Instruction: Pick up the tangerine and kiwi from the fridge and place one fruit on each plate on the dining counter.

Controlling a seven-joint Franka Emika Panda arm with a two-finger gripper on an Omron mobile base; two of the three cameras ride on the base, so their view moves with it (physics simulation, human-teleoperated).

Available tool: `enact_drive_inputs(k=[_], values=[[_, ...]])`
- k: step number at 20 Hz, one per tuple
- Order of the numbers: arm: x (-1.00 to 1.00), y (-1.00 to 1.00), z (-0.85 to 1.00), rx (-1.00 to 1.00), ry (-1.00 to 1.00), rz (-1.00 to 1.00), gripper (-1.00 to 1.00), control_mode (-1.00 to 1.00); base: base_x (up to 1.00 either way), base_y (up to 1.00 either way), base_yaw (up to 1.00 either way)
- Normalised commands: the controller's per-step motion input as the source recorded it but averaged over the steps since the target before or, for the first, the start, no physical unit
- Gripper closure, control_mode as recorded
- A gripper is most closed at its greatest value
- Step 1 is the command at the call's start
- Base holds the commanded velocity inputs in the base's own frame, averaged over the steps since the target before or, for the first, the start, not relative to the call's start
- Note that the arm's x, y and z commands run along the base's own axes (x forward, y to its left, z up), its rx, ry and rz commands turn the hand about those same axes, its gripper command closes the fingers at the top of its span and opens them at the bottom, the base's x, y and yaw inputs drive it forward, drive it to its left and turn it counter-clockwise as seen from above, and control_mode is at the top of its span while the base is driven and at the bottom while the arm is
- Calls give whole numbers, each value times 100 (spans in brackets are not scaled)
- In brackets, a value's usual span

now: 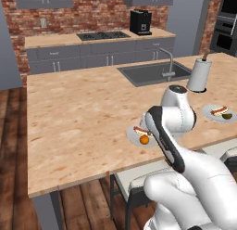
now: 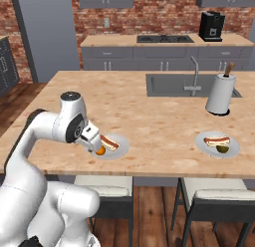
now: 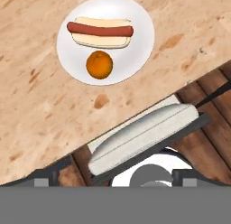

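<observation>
The tangerine [image 3: 99, 64] lies on the near plate [image 3: 135, 20] of the dining counter [image 1: 74, 113], beside a sausage in a bun. My gripper [image 2: 93, 143] hovers high above the counter's near edge, short of that plate. It is open, nothing is between its fingers, and it stands apart from the tangerine [image 2: 100, 151]. The left base view shows the tangerine [image 1: 144, 139] just left of my arm. The kiwi [image 2: 222, 149] rests on the second plate [image 2: 201, 141] further right, also next to a sausage in a bun. That kiwi [image 1: 227, 116] sits at the far right of the left base view. The fridge is out of view.
A paper towel roll [image 2: 220, 94] stands behind the right plate, next to the inset sink [image 2: 169, 84] and its tap [image 2: 195, 71]. Cushioned stools [image 2: 214, 198] are tucked under the counter's near edge. A back counter holds a stovetop and a coffee machine [image 2: 211, 26].
</observation>
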Motion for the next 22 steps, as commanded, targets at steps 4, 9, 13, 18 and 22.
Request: enact_drive_inputs(k=[4, 9, 13, 18, 22], values=[[-100, 42, 40, -4, -19, 9, -100, -100, 0, 0, 0], [-77, 73, 52, -17, -13, 13, -100, -100, 0, 0, 0], [-76, 50, 29, -15, -8, 5, -100, -100, 0, 0, 0], [-59, 15, 16, -4, -8, 5, -100, -100, 0, 0, 0], [-9, -8, -9, 0, 0, 7, -100, -100, 0, 0, 0]])
